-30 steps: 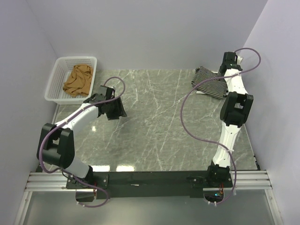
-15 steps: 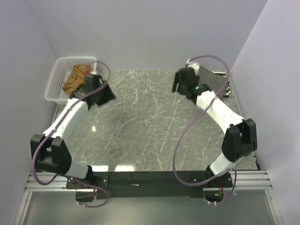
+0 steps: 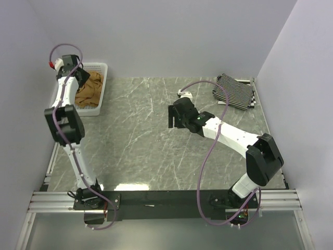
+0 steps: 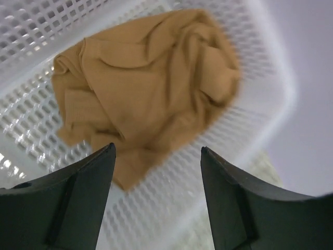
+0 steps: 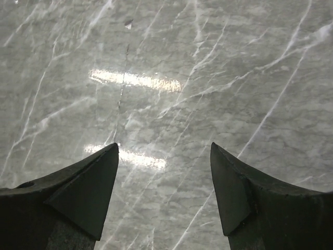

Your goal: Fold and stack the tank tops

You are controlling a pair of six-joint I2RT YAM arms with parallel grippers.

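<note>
- While both arms reach out across it, the grey marble table [image 3: 156, 156] fills the floor of the top view, white veins running through it and light glaring off its near half.
- Right arm [image 3: 229, 136]: it lies low and long from its base at the near right toward the middle of the table, with a purple cable looping over it.
- Left arm [image 3: 65, 122]: it stands tall along the left wall, wrist bent over the far left corner.
- White mesh basket [image 3: 103, 88] [image 4: 31, 31]: it sits at the far left corner of the table, against the wall.
- Black-and-white striped tank top [image 3: 234, 91]: folded flat at the far right of the table, well apart from both arms.
- Tan-brown tank top [image 3: 89, 89] [image 4: 151, 88]: crumpled in a heap inside the basket, right under the left wrist camera.
- Left gripper [image 3: 77, 77] [image 4: 156, 151]: it hovers above the basket with its fingers spread wide and nothing between them, the tan-brown cloth showing in the gap below.
- Right gripper [image 3: 171, 117] [image 5: 164, 148]: fingers released and parted, nothing in them, only bare marble beneath, near the table's middle.
</note>
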